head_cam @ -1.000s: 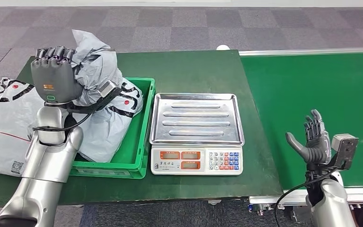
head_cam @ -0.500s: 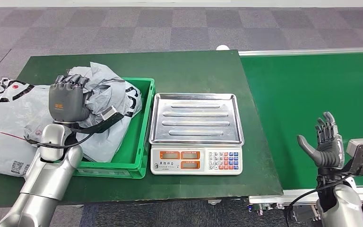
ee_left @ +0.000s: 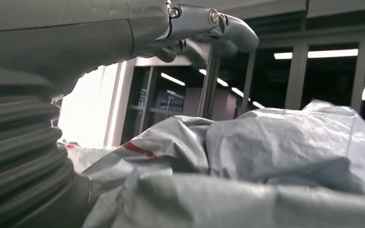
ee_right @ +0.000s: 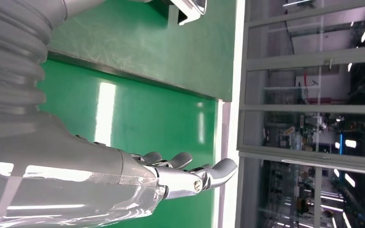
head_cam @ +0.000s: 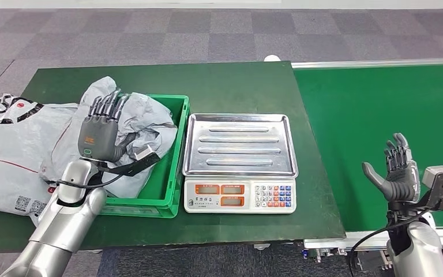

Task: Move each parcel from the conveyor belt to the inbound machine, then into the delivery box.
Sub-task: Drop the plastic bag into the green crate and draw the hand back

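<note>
Parcel (head_cam: 141, 124) slumped over your bin's (head_cam: 173, 173) left rim, left hand (head_cam: 99, 136) moving just over it, fingers released, right hand (head_cam: 397, 173) spread empty above belt's (head_cam: 380, 104) near edge.

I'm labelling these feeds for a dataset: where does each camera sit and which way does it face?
Head view: high on the body, looking down at the scale, green crate and conveyor belt; both arms show.
Left wrist view: behind the left hand, facing the grey parcel, shared with head view.
Right wrist view: behind the right hand, above the belt.
</note>
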`<state>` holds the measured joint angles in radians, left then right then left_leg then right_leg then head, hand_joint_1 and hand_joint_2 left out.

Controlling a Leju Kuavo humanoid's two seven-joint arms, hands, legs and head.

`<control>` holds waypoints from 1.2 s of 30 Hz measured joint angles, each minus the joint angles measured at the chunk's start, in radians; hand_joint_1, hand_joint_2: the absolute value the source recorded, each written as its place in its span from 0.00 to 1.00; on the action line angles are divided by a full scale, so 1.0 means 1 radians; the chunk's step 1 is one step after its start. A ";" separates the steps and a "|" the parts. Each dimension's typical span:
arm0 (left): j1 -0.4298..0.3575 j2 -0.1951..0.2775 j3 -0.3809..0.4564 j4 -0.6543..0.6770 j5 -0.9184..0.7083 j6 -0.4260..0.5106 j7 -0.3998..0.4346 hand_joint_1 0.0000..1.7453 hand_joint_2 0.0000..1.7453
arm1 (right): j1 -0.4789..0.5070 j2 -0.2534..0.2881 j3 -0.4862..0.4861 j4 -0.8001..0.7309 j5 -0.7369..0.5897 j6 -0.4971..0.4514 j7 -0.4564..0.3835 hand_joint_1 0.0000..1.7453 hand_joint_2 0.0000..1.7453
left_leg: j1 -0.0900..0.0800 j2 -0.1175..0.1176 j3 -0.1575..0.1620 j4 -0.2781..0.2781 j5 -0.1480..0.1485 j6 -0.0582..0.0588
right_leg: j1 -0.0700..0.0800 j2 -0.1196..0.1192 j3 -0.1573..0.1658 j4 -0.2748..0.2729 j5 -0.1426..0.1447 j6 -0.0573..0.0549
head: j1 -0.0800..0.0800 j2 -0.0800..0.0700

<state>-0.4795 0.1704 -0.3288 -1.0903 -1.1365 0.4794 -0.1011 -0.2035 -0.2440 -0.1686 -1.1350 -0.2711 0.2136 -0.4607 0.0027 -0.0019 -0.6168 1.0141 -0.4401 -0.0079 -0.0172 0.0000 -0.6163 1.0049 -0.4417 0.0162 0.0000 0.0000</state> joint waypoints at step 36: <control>-0.148 -0.121 0.019 0.123 1.176 -0.797 -0.248 0.00 1.00 | -0.191 0.052 0.127 0.205 0.127 0.047 0.003 0.00 1.00 | 0.000 -0.003 0.000 0.000 0.002 0.000 | 0.000 -0.003 0.001 0.000 0.001 0.000 | 0.000 0.000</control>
<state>-0.6270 0.0498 -0.3101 -0.9673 0.0398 -0.3171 -0.3489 -0.3944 -0.1916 -0.0418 -0.9298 -0.1444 0.2608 -0.4574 0.0030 -0.0045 -0.6166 1.0143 -0.4385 -0.0080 -0.0169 -0.0027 -0.6153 1.0053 -0.4410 0.0161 0.0000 0.0000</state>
